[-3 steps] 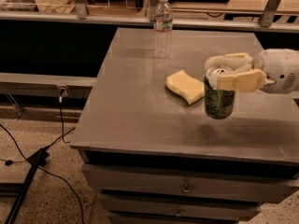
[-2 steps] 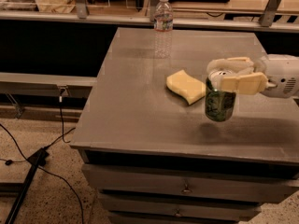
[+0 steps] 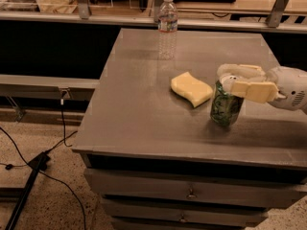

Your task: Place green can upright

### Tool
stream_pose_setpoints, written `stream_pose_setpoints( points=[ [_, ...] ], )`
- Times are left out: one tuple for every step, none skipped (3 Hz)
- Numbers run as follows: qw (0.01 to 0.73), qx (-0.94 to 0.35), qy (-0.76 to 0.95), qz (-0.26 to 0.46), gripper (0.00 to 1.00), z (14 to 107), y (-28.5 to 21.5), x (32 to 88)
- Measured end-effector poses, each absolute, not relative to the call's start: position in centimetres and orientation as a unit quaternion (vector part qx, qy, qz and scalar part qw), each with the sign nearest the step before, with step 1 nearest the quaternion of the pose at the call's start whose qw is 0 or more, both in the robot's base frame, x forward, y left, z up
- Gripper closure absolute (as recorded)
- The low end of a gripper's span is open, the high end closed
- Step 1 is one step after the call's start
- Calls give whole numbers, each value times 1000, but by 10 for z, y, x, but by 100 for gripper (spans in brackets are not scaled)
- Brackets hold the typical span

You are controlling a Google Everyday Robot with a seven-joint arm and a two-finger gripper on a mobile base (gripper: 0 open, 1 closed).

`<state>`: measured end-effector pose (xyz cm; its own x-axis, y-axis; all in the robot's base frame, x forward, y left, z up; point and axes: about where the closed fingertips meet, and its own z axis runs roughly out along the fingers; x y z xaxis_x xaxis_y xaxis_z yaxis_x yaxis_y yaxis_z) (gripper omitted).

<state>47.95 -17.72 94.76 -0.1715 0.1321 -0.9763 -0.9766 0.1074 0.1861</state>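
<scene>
The green can point(image 3: 225, 107) is shiny green with pale markings and a silver top. It stands upright at the right side of the grey table top point(image 3: 139, 104), its base at or just above the surface. My gripper point(image 3: 238, 80) reaches in from the right, with one pale finger point(image 3: 253, 90) in front of the can's top and the other point(image 3: 240, 69) behind it. The fingers are opening around the can's upper part.
A yellow sponge point(image 3: 191, 88) lies just left of the can. A clear plastic water bottle point(image 3: 167, 27) stands at the table's far edge. Drawers point(image 3: 192, 193) run below the table front. Cables point(image 3: 29, 166) lie on the floor at left.
The gripper and the can have lowered slightly toward the table top. The sponge and bottle have not moved.
</scene>
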Motion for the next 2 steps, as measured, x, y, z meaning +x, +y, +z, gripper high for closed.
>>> stream_pose_setpoints(
  points=[
    [509,-399,537,542,5,943,-181,480],
    [501,-409,543,535,0,937,-184,481]
  ],
)
